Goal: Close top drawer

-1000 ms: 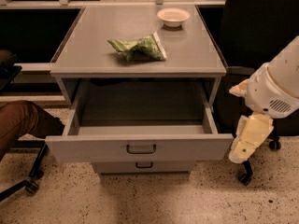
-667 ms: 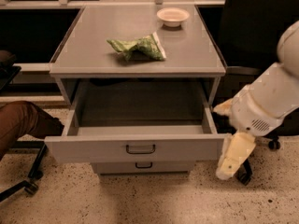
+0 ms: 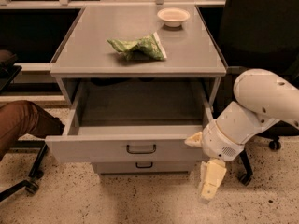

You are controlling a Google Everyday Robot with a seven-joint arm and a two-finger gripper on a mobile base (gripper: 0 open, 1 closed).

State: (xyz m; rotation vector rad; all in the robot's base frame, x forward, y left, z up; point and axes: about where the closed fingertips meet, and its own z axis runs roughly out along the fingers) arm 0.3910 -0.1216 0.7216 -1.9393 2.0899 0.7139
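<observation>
A brown-trousered leg (image 3: 21,120) shows at far left, beside the top drawer (image 3: 88,149), which stands pulled well out of the grey cabinet, its dark loop handle (image 3: 141,149) at centre. On the counter (image 3: 198,55) above lie a crumpled green snack bag (image 3: 138,46), its print unreadable, and a white bowl (image 3: 173,17) farther back. At right the tool (image 3: 211,174) hangs just beside the drawer front's right end; it is wide open.

The wide, shallow light-grey top drawer (image 3: 93,148) stands pulled well out, the pincer (image 3: 209,190) hanging beside its right front corner.
</observation>
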